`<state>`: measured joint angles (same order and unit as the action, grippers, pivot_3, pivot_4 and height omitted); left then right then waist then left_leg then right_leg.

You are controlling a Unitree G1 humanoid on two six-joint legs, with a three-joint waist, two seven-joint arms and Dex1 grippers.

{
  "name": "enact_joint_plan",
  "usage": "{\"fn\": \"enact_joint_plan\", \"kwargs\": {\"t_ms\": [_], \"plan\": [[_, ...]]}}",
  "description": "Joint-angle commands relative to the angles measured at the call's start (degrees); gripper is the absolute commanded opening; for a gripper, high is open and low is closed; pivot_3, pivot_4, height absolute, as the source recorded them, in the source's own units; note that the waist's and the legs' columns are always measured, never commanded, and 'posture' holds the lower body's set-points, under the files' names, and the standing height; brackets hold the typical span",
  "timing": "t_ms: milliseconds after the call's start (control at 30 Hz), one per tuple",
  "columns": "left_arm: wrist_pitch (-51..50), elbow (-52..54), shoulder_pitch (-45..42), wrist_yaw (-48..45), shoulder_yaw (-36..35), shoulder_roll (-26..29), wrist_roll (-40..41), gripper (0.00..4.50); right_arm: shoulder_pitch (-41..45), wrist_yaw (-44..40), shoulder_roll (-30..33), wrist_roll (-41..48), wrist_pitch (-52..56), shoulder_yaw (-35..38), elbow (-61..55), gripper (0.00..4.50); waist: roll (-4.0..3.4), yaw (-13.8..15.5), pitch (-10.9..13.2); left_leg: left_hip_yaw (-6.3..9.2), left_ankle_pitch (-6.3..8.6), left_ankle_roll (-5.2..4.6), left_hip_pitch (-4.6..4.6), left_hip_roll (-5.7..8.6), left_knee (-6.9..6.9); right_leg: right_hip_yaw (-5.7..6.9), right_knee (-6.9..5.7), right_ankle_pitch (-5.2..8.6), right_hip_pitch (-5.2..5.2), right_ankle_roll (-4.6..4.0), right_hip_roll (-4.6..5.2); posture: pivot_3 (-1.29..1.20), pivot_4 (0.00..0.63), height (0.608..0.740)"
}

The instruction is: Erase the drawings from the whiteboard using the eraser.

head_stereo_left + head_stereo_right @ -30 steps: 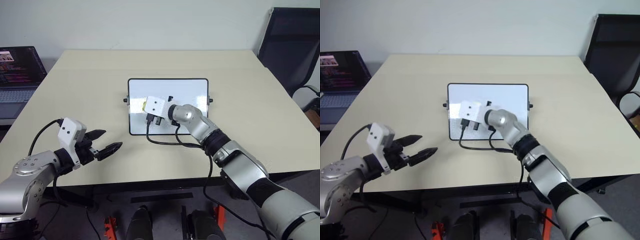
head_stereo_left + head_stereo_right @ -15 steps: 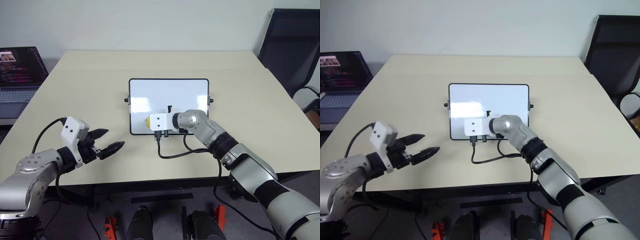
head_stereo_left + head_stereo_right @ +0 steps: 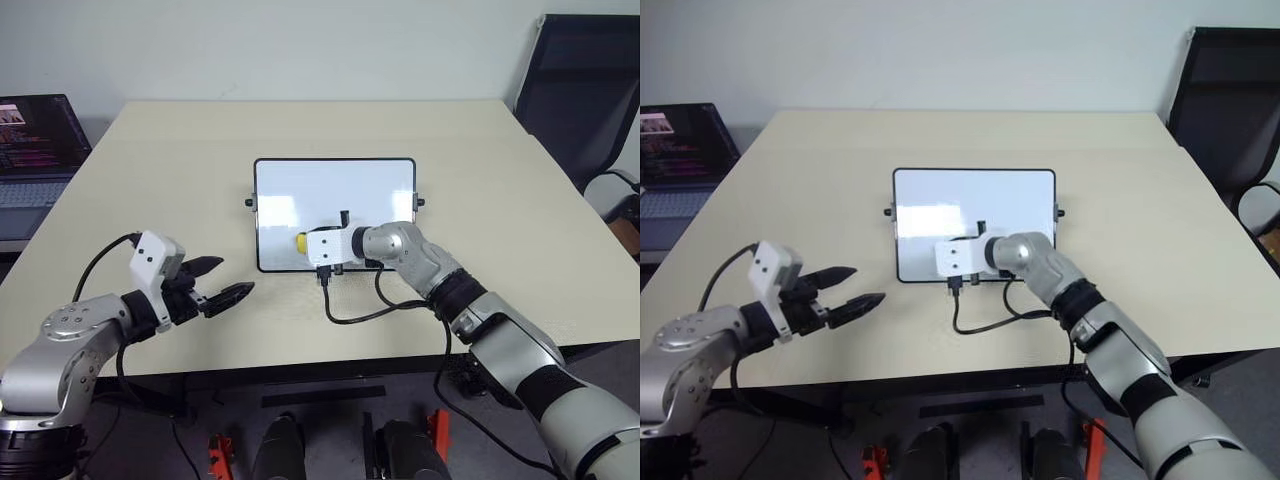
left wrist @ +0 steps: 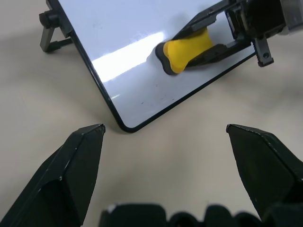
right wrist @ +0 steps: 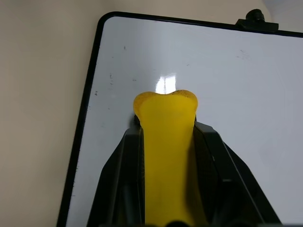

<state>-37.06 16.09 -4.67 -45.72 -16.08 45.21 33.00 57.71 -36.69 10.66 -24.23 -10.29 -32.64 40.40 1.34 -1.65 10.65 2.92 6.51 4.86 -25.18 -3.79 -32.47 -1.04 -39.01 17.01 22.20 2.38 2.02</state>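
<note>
Wiping well means keeping the eraser (image 4: 184, 49) flat and pressed to the whiteboard (image 3: 335, 185) while sweeping evenly across its lower part. The right gripper (image 5: 168, 142) is clamped on the yellow eraser, which lies against the board near its lower left corner. The left gripper (image 3: 222, 282) hangs open above the worktop (image 3: 150, 170), apart from the board.

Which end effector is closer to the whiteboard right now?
Right. The right end effector is over the whiteboard, shut on the eraser. The left end effector hangs open over the table, off its near left corner.
</note>
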Motion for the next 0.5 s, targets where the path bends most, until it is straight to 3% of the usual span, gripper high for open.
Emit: {"fn": "enact_joint_plan", "kwargs": {"t_ms": [33,133,333,500], "plan": [[1.7,1.0,-2.2,-0.8,1.6,0.0,-0.7,4.5,-1.7,1.7,0.1,5.2,8.7,8.3,-4.7,1.05,-0.01,0.2,0.0,0.0,0.0,0.0,-0.01,0.0,0.0,0.02,0.0,-0.01,0.0,0.0,0.0,0.0,0.15,0.74],[2.8,0.6,-5.8,-1.7,5.1,-0.5,-2.0,4.5,-6.0,2.5,0.0,10.5,17.7,15.4,-16.4,1.05,-0.01,0.4,0.0,-0.01,0.0,0.01,-0.08,0.02,-0.01,0.03,0.01,-0.03,0.01,0.03,0.05,0.0,0.15,0.74],[5.6,-0.4,-16.1,-5.1,14.6,-2.9,-5.4,4.5,-19.8,10.4,-4.3,20.6,49.7,32.6,-48.4,1.05,0.0,1.2,0.0,0.0,-0.03,0.02,-0.65,0.0,-0.02,0.08,-0.01,-0.3,0.14,0.21,-0.02,0.0,0.15,0.74],[8.5,-4.1,-24.8,-9.4,22.8,-7.5,-8.2,4.5,-28.1,11.6,0.7,22.8,66.3,39.3,-64.5,1.05,-0.05,1.4,0.1,-0.01,0.07,0.14,-0.73,0.04,0.01,0.08,0.05,-0.1,0.15,0.3,-0.03,0.0,0.15,0.74]]}}
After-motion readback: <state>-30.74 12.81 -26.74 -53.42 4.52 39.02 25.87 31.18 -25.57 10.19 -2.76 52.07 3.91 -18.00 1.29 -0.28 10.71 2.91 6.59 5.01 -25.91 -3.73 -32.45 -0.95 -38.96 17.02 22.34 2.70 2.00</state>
